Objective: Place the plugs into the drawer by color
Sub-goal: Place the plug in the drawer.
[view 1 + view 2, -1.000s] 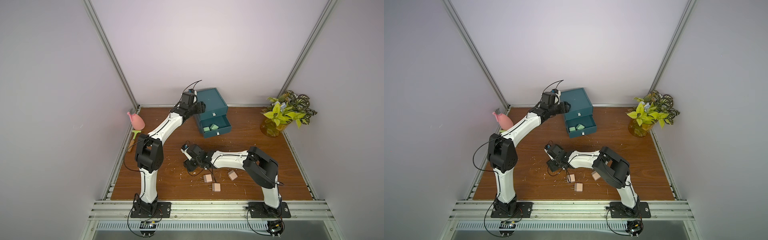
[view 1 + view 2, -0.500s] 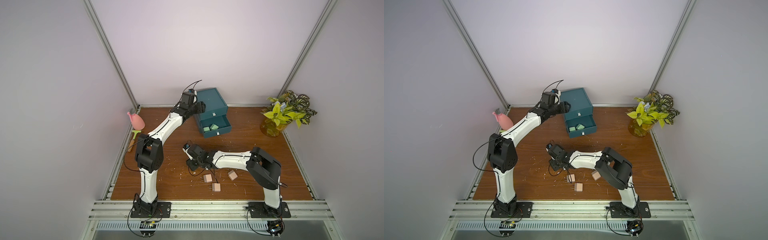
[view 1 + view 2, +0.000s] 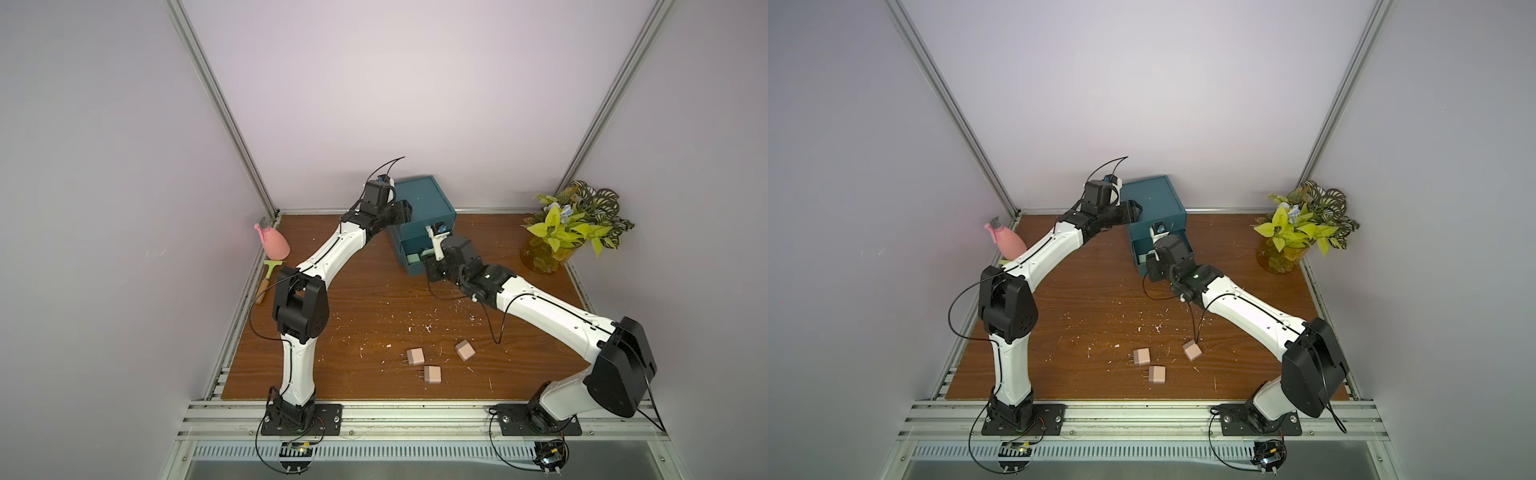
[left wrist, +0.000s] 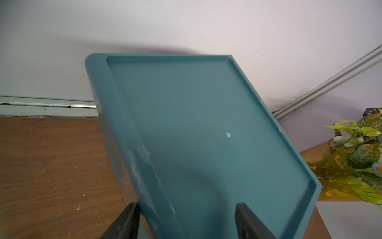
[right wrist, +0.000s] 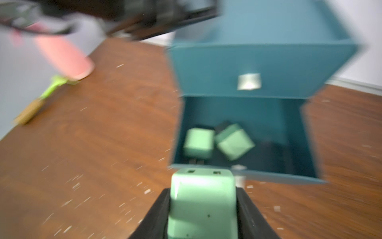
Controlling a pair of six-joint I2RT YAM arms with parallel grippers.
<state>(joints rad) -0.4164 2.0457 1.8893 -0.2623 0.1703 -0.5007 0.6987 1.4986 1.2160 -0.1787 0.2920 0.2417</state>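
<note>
The dark teal drawer chest stands at the back of the table, its lowest drawer pulled out. Two green plugs lie inside it. My right gripper is shut on a third green plug, just in front of that open drawer. My left gripper is open at the chest's top left edge, one finger against the side wall, the other over the lid. Three beige plugs lie near the table's front.
A pink spray bottle and a green-headed brush sit by the left wall. A potted plant stands at the back right. White specks litter the wooden table.
My right arm has swung from the table's middle back and to the right, carrying the green plug up to the open drawer. The left arm has not moved.
</note>
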